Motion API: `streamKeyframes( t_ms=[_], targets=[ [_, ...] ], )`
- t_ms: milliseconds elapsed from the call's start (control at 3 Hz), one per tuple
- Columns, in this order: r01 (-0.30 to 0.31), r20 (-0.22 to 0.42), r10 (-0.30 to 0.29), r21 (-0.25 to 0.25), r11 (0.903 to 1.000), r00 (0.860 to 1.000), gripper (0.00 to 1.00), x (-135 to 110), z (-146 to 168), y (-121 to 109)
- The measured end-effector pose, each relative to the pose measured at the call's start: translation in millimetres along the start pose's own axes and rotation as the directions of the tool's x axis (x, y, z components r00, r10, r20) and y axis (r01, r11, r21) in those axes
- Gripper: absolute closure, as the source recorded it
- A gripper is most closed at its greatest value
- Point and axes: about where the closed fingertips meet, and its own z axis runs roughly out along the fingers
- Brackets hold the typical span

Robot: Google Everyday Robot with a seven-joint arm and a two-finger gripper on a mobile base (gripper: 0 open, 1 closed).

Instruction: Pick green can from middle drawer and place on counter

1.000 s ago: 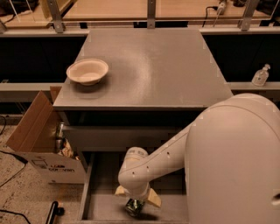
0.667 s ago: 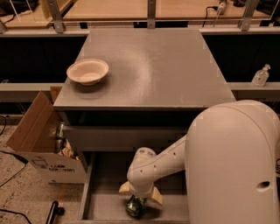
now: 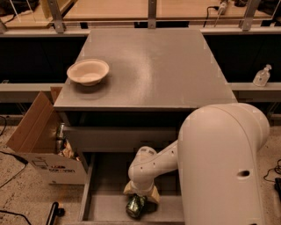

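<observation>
Down at the bottom centre of the frame, the gripper (image 3: 141, 194) is inside the open middle drawer (image 3: 107, 206), pointing straight down at the drawer's flat grey floor. Right under it sits the green can (image 3: 136, 206), 1 small shiny can with a dark mottled pattern, on the drawer floor close to the front edge, at the very bottom of the picture. The gripper's tan tips sit right on top of the can, touching or nearly so, and whether the jaws have closed on it I cannot tell from here. The white arm (image 3: 219, 167) fills the lower right, its big rounded housing blocking the drawer's right side. Above the open drawer, a plain grey drawer front (image 3: 118, 138) is shut. The counter (image 3: 153, 66) spreads across the middle of the frame, matte grey, carrying 1 cream bowl (image 3: 88, 71) near its left edge. At the left, beside the cabinet, an open cardboard box (image 3: 39, 145) stands on the speckled floor (image 3: 26, 197). At the right edge, a small clear pump bottle (image 3: 262, 75) stands on a ledge. Along the top, a light wooden surface (image 3: 109, 9) with metal posts (image 3: 152, 13).
</observation>
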Motion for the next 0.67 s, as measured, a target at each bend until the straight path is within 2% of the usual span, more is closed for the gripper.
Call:
streamKeyframes(
  t_ms=[667],
  targets=[
    [0.003, 0.027, -0.004, 0.003, 1.0000, 1.000, 0.64, 4.4, 10.4, -7.0]
  ],
)
